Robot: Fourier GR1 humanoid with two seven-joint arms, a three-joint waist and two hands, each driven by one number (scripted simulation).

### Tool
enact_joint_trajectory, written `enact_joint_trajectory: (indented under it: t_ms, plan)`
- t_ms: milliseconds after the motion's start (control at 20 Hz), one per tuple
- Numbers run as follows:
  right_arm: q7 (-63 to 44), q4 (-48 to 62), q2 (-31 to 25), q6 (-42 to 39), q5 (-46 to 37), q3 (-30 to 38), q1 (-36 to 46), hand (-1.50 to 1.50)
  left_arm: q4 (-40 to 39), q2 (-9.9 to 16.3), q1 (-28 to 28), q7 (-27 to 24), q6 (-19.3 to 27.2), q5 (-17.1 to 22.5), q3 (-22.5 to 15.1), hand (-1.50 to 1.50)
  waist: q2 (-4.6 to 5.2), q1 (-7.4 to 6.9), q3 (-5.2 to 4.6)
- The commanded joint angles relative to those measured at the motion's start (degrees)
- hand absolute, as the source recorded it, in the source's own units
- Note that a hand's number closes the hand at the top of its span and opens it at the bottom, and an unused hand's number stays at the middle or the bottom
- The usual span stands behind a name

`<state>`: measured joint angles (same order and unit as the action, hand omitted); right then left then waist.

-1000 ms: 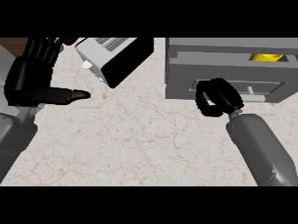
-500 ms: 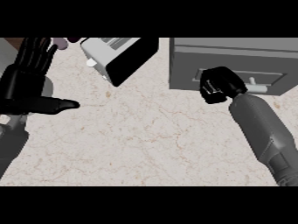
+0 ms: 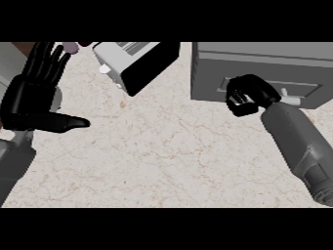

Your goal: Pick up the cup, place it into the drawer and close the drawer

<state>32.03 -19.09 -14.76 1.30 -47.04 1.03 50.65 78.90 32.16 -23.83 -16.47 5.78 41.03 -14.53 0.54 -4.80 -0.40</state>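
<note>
A pale marbled counter (image 3: pixel 161 156) fills the view, with dark floor showing at the far left edge. At the top right stands a grey drawer unit (image 3: pixel 270 63), its drawer (image 3: pixel 299 90) front flush with the unit's face and cut off by the right edge. A toaster (image 3: pixel 136 63) sits at the top centre, partly cropped. The cup shows nowhere, so I cannot tell where it is. The right hand (image 3: pixel 247 95) has its fingers curled against the drawer front at the handle (image 3: pixel 288 93), which it partly hides. The left hand (image 3: pixel 35 95) rests at the left, fingers straight and up, thumb out sideways, holding nothing.
</note>
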Motion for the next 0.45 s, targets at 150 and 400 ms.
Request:
enact_joint_trajectory:
  t_ms: [150,400]
  plan:
    - [-3.5,3.4,-5.4,1.4,3.2,5.7,6.1,1.50,-0.7,0.3,0.5,-0.3,-2.7,0.8,0.6,-1.50,2.47,-2.03,0.66]
    - [-3.4,4.1,-4.4,1.1,3.1,5.7,6.8,1.50,-1.7,-2.2,0.3,-0.5,-1.8,-0.4,-1.2,-1.50,2.71,-1.95,0.62]
